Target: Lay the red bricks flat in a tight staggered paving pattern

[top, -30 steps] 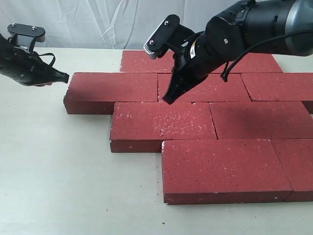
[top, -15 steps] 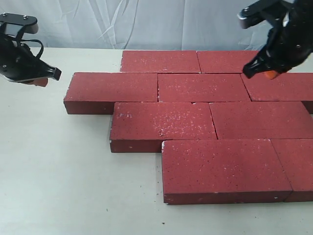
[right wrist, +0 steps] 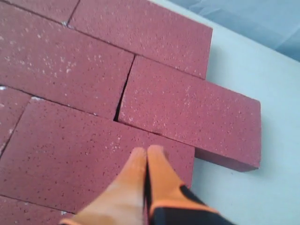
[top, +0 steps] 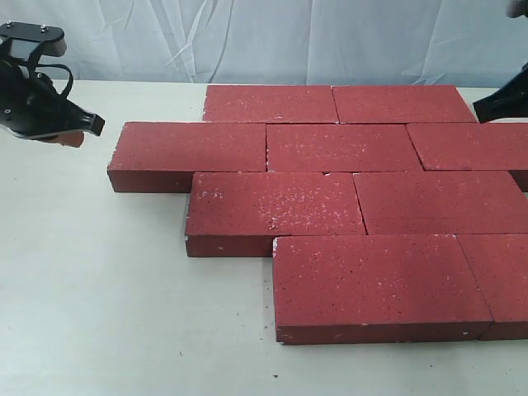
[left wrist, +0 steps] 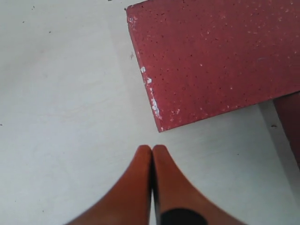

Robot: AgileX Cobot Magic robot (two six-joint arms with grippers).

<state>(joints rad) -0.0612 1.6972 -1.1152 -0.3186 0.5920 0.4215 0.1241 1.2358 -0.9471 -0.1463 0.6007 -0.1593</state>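
Note:
Several dark red bricks (top: 346,148) flecked with white lie flat on the table in four staggered rows, edges close together. The leftmost brick (top: 190,153) of the second row ends nearest my left gripper (top: 89,125), which hovers off to its left over bare table, shut and empty. The left wrist view shows that brick's corner (left wrist: 159,124) just ahead of the shut orange fingertips (left wrist: 151,150). My right gripper (top: 487,106) pokes in at the right edge, above the bricks' back right. In the right wrist view it (right wrist: 147,152) is shut and empty over a brick (right wrist: 93,154).
The pale table (top: 91,280) lies to the left of and in front of the bricks. A white curtain (top: 247,41) hangs behind the table. The front-row bricks (top: 379,285) run off the right edge of the exterior view.
My right arm has swung from above the middle of the bricks to the far right edge of view. The left gripper has pulled back slightly left. The bricks have not moved.

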